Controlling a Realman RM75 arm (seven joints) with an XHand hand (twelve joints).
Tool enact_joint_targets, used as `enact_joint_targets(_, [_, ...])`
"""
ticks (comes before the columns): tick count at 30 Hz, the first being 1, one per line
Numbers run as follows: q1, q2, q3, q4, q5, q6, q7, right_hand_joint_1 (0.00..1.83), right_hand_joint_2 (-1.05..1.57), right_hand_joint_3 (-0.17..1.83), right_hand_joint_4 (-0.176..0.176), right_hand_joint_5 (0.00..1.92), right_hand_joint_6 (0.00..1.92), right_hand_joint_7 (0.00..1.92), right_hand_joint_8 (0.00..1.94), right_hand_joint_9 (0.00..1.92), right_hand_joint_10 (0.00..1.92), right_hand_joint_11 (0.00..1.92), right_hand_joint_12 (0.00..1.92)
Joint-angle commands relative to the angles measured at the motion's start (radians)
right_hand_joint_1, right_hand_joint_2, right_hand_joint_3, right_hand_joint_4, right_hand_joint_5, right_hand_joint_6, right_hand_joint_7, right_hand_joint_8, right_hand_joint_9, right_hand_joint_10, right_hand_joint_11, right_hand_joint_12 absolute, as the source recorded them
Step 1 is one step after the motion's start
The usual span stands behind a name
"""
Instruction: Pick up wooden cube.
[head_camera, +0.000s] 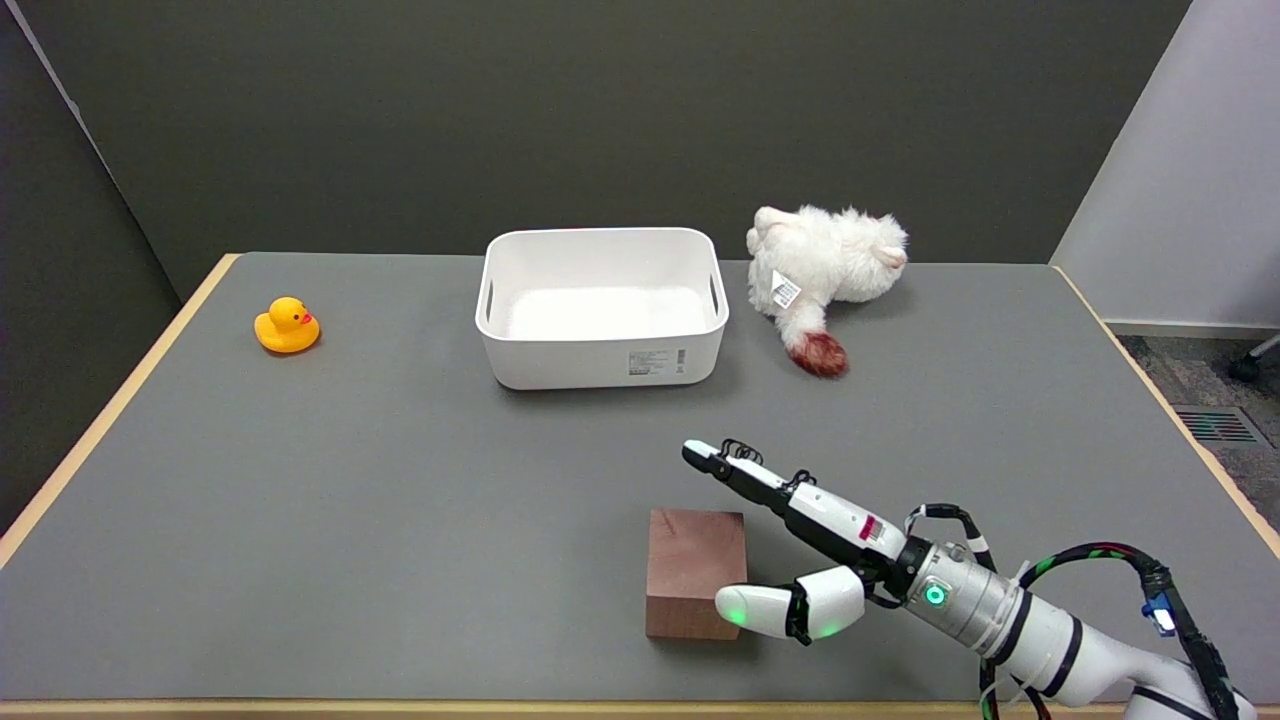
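Still pre-grasp: wooden cube (694, 570) sitting on table (400, 520), near edge. Right hand (800, 545) beside it, fingers (745, 475) apart, holding nothing. Next: probably straddle, squeeze, lift.

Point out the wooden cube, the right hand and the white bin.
wooden cube (694, 560), head view, top face.
right hand (800, 545), head view, palm between thumb and outstretched fingers.
white bin (600, 352), head view, front wall.

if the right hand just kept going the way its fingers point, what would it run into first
Probably the white bin. The right hand points up-left, its fingers already beyond the wooden cube, with bare table between. Its height is unclear, so it might pass above.
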Motion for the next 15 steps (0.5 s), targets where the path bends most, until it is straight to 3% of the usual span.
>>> enact_joint_targets(1, [0.050, -0.013, -0.060, -0.098, 0.011, 0.052, -0.029, 0.44, 0.62, 0.61, -0.134, 0.00, 0.00, 0.00, 0.00, 0.00, 0.00, 0.00, 0.00])
enact_joint_targets(9, [0.028, 0.025, 0.034, -0.100, 0.005, 0.099, -0.040, 0.41, 0.60, 0.62, -0.123, 0.00, 0.00, 0.00, 0.00, 0.00, 0.00, 0.00, 0.00])
enact_joint_targets(11, [0.028, 0.035, 0.055, -0.101, -0.003, 0.115, -0.046, 0.39, 0.56, 0.75, -0.125, 0.00, 0.00, 0.00, 0.00, 0.00, 0.00, 0.00, 0.05])
enact_joint_targets(15, [0.035, 0.056, 0.046, -0.096, -0.016, 0.105, -0.098, 0.49, 0.56, 0.83, -0.146, 0.00, 0.00, 0.00, 0.20, 0.00, 0.04, 0.00, 0.22])
